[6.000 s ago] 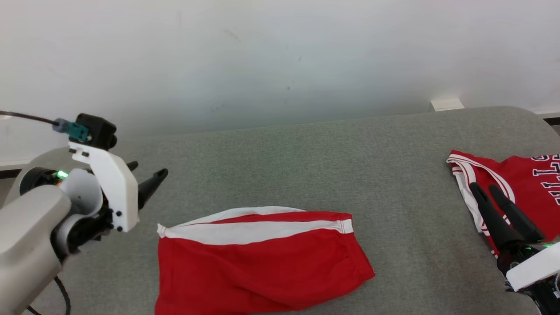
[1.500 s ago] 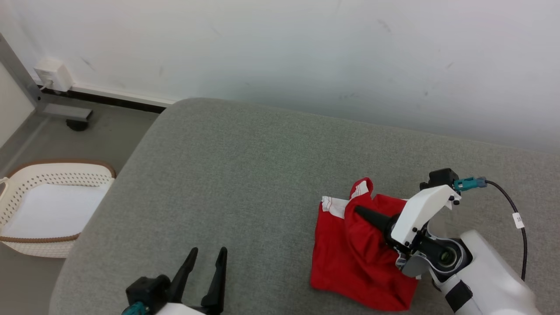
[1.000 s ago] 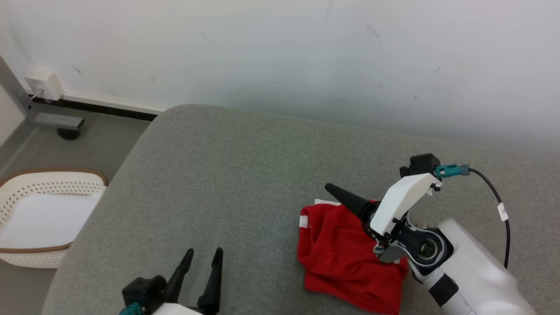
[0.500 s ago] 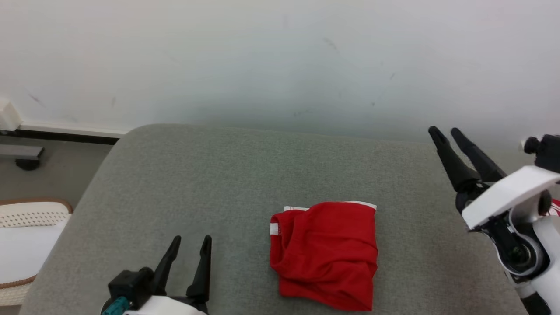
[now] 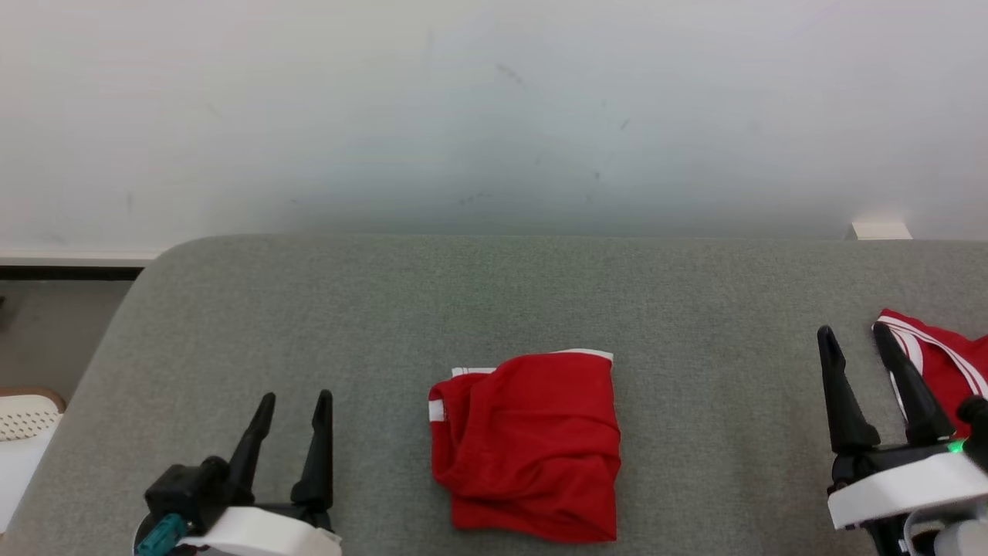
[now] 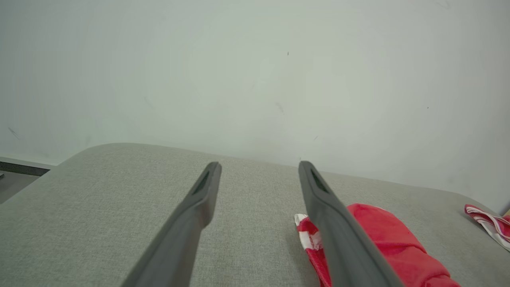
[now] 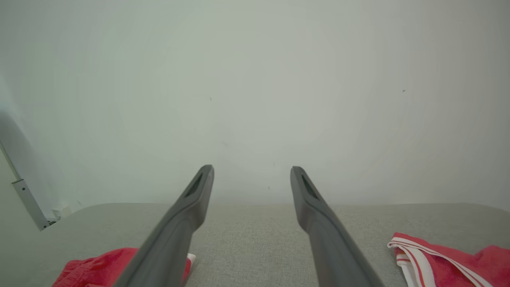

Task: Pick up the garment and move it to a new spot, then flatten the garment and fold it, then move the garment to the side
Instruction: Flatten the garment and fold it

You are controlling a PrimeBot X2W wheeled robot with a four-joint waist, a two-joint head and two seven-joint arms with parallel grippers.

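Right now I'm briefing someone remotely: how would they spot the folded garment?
Start at the grey padded surface below the white wall. Near its front middle lies the folded red garment, a compact bundle, unlike the white-striped red cloth at the right edge.

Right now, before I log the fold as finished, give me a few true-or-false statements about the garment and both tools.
1. The red shorts lie folded on the grey cushion. True.
2. The right tool is shut on the shorts. False: it is open, empty and apart from them.
3. A red striped jersey lies beside the right tool. True.
4. The left tool rests on the shorts. False: it is open, off to their left.
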